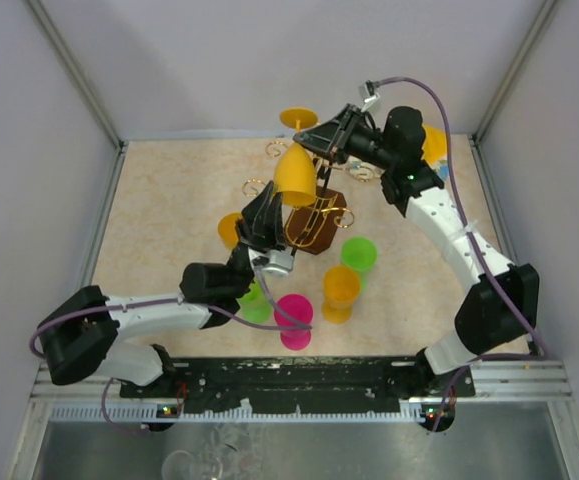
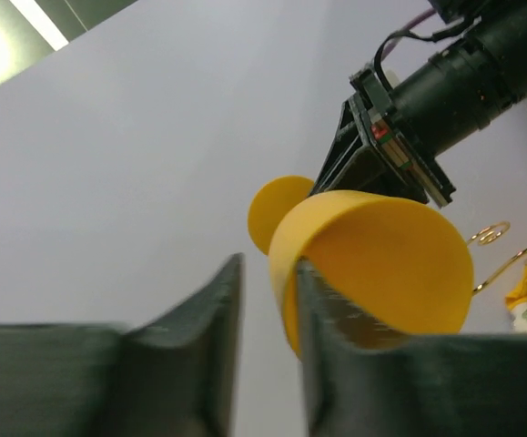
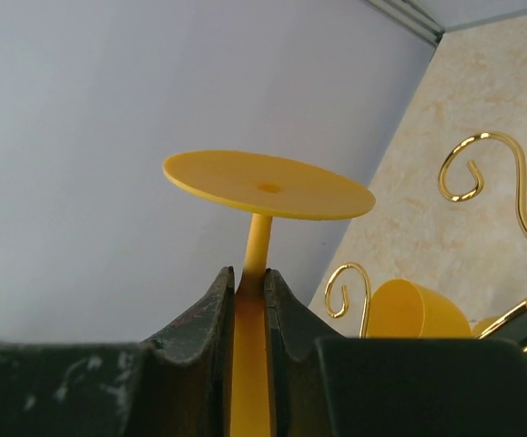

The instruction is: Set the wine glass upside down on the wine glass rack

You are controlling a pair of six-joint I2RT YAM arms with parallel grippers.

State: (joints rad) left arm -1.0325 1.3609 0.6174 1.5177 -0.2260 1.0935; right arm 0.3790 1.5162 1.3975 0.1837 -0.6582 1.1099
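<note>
**A:** How many glasses do you count?

**B:** Six for sure. The yellow wine glass [image 1: 296, 172] is off the table [image 1: 169, 200], over the far left side of the one wine glass rack [image 1: 314, 228], which stands about mid-table. Its foot points toward the far edge. I cannot tell whether it touches the wire. Between the rack and the near edge stand a green glass [image 1: 359, 255], an orange glass [image 1: 341, 293], a pink glass [image 1: 293, 322] and a second green glass [image 1: 256, 305]. Another orange one [image 1: 231, 230] sits left of the rack, partly behind the left arm. A yellow shape [image 1: 434, 145] by the far right corner is too hidden to name.

**A:** And the pincers?

**B:** There are two. The right gripper [image 3: 249, 278] is clenched on the glass's stem just under the foot. The left gripper [image 2: 270, 269] has its jaws slightly parted around the bowl's rim. The rim is against one finger and there is a gap before the other, so it is released.

**A:** Where is there room?

**B:** The widest bare stretch of table runs along the left edge to the far left corner. Walls rise at the left, far and right edges. The four standing glasses crowd the near middle.
</note>
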